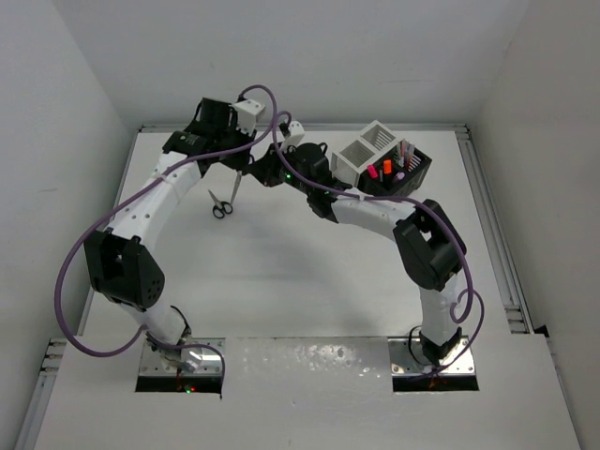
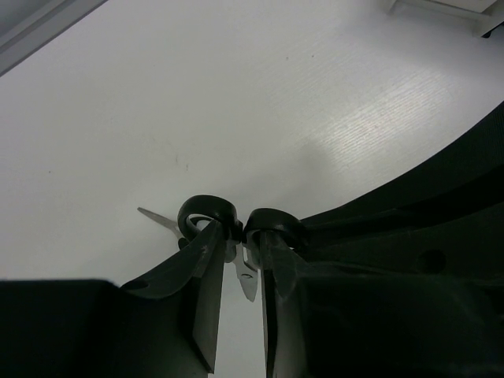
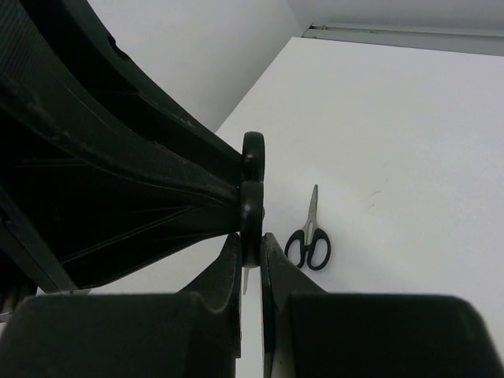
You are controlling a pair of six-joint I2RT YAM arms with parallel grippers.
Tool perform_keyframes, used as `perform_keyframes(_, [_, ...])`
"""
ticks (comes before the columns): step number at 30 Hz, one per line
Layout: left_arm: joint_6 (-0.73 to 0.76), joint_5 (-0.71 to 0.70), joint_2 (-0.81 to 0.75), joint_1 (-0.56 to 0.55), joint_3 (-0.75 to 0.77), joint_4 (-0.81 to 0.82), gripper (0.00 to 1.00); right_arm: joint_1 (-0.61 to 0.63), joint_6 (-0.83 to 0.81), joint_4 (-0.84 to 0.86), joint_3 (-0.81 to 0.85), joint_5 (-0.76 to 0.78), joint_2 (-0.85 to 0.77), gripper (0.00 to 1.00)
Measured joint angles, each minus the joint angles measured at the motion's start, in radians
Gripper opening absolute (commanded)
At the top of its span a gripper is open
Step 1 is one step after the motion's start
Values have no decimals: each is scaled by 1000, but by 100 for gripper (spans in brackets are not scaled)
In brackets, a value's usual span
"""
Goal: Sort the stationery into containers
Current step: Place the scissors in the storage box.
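Small black-handled scissors [image 1: 235,187] hang in the air at the back left, blades pointing down. My left gripper [image 1: 242,161] is shut on their handle loops [image 2: 206,211], and a blade shows between its fingers [image 2: 197,268]. My right gripper [image 1: 265,172] has come in from the right and is shut on one loop [image 3: 253,169] of the same scissors. A second pair of scissors [image 1: 220,205] lies flat on the table just below; the right wrist view shows it [image 3: 309,244] too. The white container [image 1: 367,148] and the black container [image 1: 424,171] stand joined at the back right.
The black box holds an orange highlighter [image 1: 372,171], a pink one [image 1: 386,169], a purple one [image 1: 398,175] and thin pens [image 1: 408,150]. Grey walls close in on the left, back and right of the white table [image 1: 281,281]. The two arms meet to the left of the boxes.
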Motion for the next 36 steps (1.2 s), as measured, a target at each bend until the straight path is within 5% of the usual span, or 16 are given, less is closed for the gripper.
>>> perform_keyframes(11, [16, -16, 0, -28, 6, -3, 8, -3, -19, 53, -65, 18, -33, 0])
perform_keyframes(25, [38, 21, 0, -52, 6, -45, 48, -42, -29, 85, -153, 43, -64, 0])
perform_keyframes(36, [46, 23, -1, -53, 68, -100, 64, -156, -71, 61, -158, 89, -75, 0])
